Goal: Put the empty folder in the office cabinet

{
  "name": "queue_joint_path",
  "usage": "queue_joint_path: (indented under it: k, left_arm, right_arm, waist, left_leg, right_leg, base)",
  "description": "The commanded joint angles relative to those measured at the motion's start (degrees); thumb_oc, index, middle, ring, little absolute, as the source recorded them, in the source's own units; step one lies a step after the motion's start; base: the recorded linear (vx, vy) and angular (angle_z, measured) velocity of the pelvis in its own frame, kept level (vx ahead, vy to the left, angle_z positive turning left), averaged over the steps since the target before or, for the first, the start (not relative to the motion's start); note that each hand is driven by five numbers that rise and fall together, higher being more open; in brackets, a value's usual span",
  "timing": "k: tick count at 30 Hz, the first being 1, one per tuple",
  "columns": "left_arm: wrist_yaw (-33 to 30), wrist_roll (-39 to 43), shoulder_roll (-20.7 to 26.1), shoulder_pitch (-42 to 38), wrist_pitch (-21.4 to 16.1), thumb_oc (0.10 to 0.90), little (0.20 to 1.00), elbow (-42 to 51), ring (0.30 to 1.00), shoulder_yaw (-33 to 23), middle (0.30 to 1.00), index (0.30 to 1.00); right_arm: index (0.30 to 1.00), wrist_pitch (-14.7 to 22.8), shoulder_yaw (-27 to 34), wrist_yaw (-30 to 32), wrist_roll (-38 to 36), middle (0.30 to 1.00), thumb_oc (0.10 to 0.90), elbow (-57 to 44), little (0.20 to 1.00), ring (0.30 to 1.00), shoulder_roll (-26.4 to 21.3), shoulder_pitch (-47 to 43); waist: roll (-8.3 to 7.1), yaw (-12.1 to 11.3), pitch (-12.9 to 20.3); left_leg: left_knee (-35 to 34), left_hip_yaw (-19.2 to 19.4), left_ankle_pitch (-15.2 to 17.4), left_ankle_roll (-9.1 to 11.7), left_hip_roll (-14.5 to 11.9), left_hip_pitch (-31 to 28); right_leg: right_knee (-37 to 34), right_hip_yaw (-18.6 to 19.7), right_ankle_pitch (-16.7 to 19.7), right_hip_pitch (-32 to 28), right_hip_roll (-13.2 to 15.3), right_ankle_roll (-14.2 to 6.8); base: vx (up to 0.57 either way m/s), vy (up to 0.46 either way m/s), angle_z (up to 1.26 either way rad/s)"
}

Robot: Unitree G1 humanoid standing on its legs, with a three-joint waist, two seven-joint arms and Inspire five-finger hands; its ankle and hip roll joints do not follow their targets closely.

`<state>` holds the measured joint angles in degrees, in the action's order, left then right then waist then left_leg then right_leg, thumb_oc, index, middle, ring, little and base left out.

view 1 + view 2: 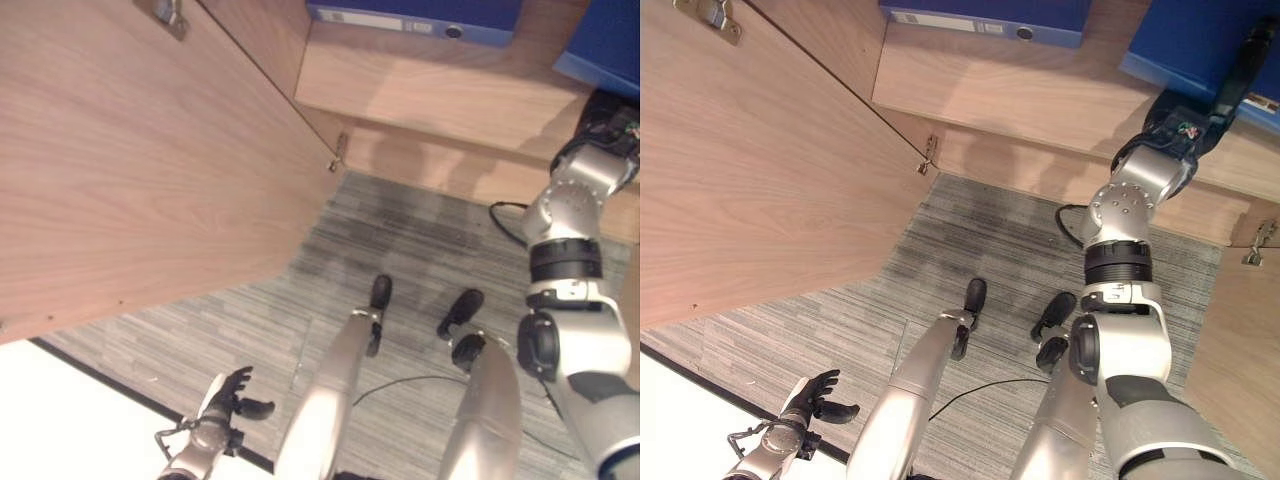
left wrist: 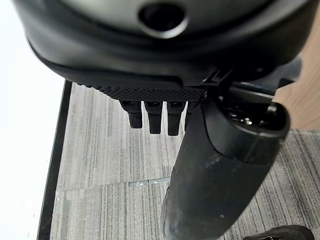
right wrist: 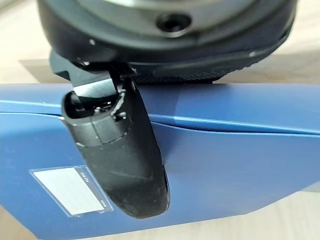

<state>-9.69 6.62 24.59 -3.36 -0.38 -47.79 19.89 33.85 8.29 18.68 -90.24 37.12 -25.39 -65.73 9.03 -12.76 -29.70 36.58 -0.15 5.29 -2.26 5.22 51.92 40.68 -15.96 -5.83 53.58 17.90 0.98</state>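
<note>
left eye view: the open cabinet door (image 1: 130, 170) swings out on the left, and a blue binder (image 1: 415, 20) already lies flat on the wooden shelf (image 1: 430, 95) at the top. the right arm reaches up toward a second blue shape at the upper right corner, the folder (image 1: 610, 45). the left hand (image 1: 225, 400) hangs low over the grey carpet (image 1: 400, 240), fingers loosely spread, holding nothing.

right eye view: the folder (image 1: 1195, 45) sits at the shelf's right end, well apart from the binder (image 1: 985, 18), with the right hand (image 1: 1240, 70) up against it (its fingers are lost behind the cover).

left wrist view: the left hand (image 2: 160, 117) shows straight fingers and a relaxed thumb over bare carpet.

right wrist view: the right hand (image 3: 120, 150) lays its thumb across the folder's blue cover (image 3: 225, 165), beside a white label (image 3: 70, 192). the fingers are out of sight, so whether it is gripped i cannot tell.

the risk, as i judge it: the folder looks wholly over the shelf, but letting go too soon could still tip it over. a thumb sliding on the smooth cover could also skew it.
</note>
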Motion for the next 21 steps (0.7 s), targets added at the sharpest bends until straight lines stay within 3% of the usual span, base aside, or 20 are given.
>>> queue_joint_path:
  k: [1, 16, 17, 18, 21]
  left_arm:
    - [-1.47, 2.52, 6.49, 5.41, 0.83, 0.8, 0.9, -2.96, 0.9, -1.44, 0.9, 0.9]
    - [-1.64, 2.83, 7.61, 5.65, 0.41, 0.8, 0.9, -4.72, 0.9, -2.47, 0.9, 0.9]
    - [-1.67, 2.95, 7.66, 5.66, 0.31, 0.8, 0.9, -4.8, 0.9, -2.4, 0.9, 0.9]
    - [-1.7, 3.12, 7.62, 5.62, 0.31, 0.8, 0.9, -4.97, 0.9, -2.51, 0.9, 0.9]
    - [-1.77, 3.14, 7.49, 5.25, 0.45, 0.8, 0.9, -5.06, 0.9, -2.33, 0.9, 0.9]
  right_arm:
    - [0.3, 0.79, -4.43, -6.03, 3.77, 0.3, 0.4, -4.04, 0.3, 0.3, -10.23, -6.29]
    - [0.3, -1.04, -7.99, -5.31, 3.08, 0.3, 0.4, 1.41, 0.3, 0.3, -13.94, -11.66]
    - [0.533, -1.32, -8.42, -4.99, 3.02, 0.533, 0.555, 2.42, 0.533, 0.533, -14.15, -12.03]
    - [0.9, -1.62, -8.78, -4.55, 3.09, 0.9, 0.8, 3.45, 0.9, 0.9, -14.44, -12.14]
    - [0.9, -2.25, -8.4, -3.92, 3.89, 0.9, 0.8, 3.6, 0.9, 0.9, -14.31, -12.14]
  waist:
    - [0.62, -0.11, 2.14]
    - [-0.42, -1.03, 3.29]
    - [-0.42, -1.11, 3.25]
    - [-0.61, -1.19, 3.26]
    - [-0.64, -1.06, 3.13]
  left_leg:
    - [-4.22, -1.32, 5.38, 0.91, 0.87, -4.94]
    - [-11.81, -2.84, 2.73, 2.25, 0.32, -9.26]
    - [-12.16, -2.96, 2.61, 2.32, 0.24, -9.61]
    - [-12.39, -3.04, 2.55, 2.36, 0.21, -9.78]
    - [-13.22, -3.12, 2.23, 2.4, 0.21, -10.26]
  right_leg:
    - [1.05, -0.6, -7.55, -5.31, -3.27, -2.77]
    - [-3.56, -2.39, -6.63, -8.79, -3.76, -3.24]
    - [-3.76, -2.44, -6.61, -8.99, -3.8, -3.23]
    - [-3.95, -2.47, -6.53, -9.08, -3.81, -3.27]
    - [-4.43, -2.75, -6.44, -9.52, -3.83, -3.35]
  base:
    - [0.0, 0.0, 0.0]
    - [0.02, -0.028, 0.03]
    - [0.0, 0.0, 0.0]
    - [0.02, -0.037, 0.01]
    - [0.01, -0.024, 0.01]
